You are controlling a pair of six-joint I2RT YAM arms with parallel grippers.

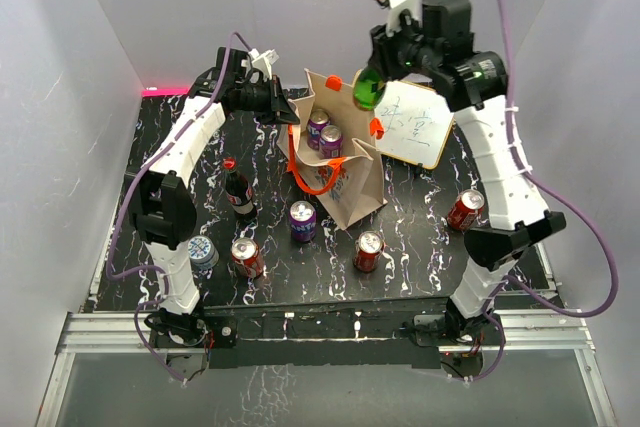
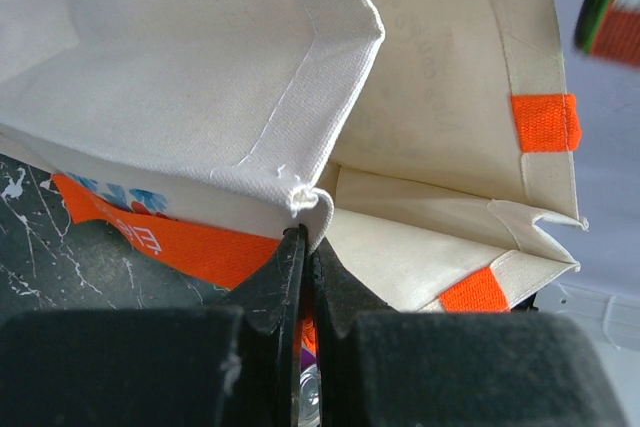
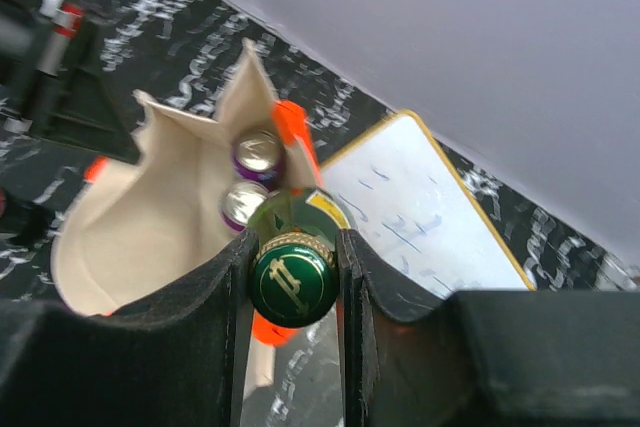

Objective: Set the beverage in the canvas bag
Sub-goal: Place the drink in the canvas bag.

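The canvas bag (image 1: 345, 187) stands open mid-table, beige with orange handles, and two purple cans (image 3: 258, 152) lie inside it. My left gripper (image 1: 292, 112) is shut on the bag's rim (image 2: 300, 117) at its left corner and holds the cloth up; in the left wrist view the left gripper (image 2: 308, 247) pinches the hem. My right gripper (image 1: 380, 72) hangs above the bag's right rim, shut on the beverage, a green glass bottle (image 1: 368, 90). In the right wrist view the right gripper (image 3: 292, 257) clamps the bottle's green cap (image 3: 292, 282), with the bag (image 3: 140, 217) below it.
A small whiteboard (image 1: 415, 122) lies right of the bag. A cola bottle (image 1: 238, 190), a purple can (image 1: 302, 220), red cans (image 1: 247, 257) (image 1: 368, 249) (image 1: 465, 209) and a blue can (image 1: 202, 252) stand around the front. White walls enclose the table.
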